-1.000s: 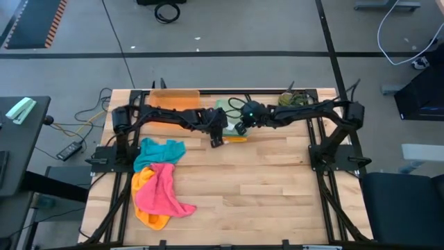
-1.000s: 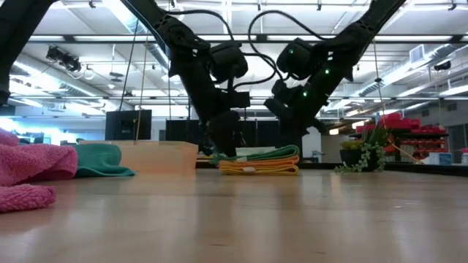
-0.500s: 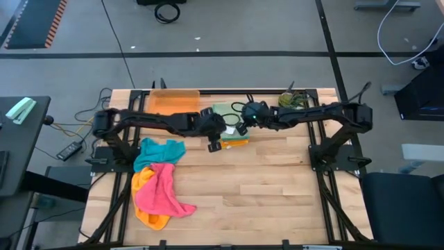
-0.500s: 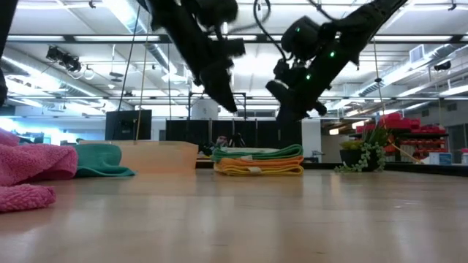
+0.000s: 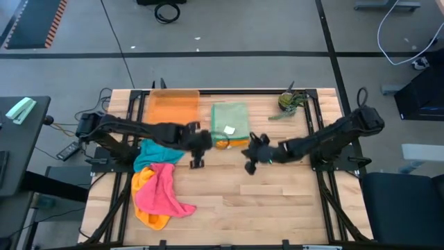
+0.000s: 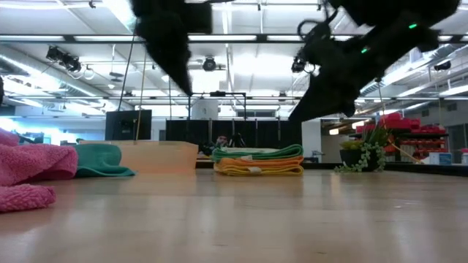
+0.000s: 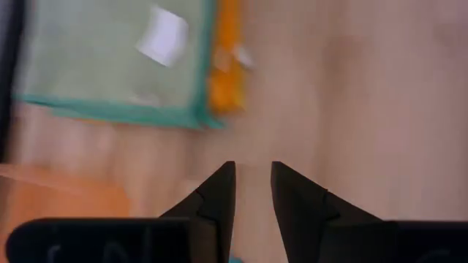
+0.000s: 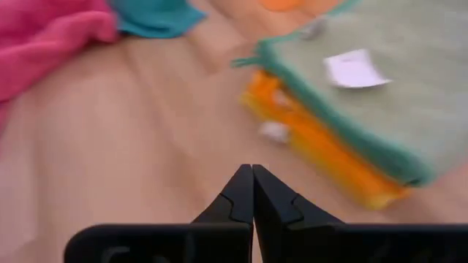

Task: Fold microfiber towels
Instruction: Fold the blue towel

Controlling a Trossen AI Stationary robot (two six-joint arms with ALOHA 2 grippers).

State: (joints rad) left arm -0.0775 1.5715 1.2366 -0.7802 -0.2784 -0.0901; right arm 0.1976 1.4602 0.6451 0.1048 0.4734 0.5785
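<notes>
Beside the folded stack (image 5: 229, 123), on its near side, both arms have pulled back from where they hung over it a second ago: the left gripper (image 5: 196, 163) has a narrow gap between its fingers and holds nothing, and the right gripper (image 5: 250, 168) is pressed together, also empty. The sage green towel (image 8: 380, 95) now lies flat on top of the yellow-orange ones, next to the orange tray (image 5: 173, 107). That fold looks finished, so the loose towels (image 5: 158, 184) heaped well to the stack's left are probably next.
</notes>
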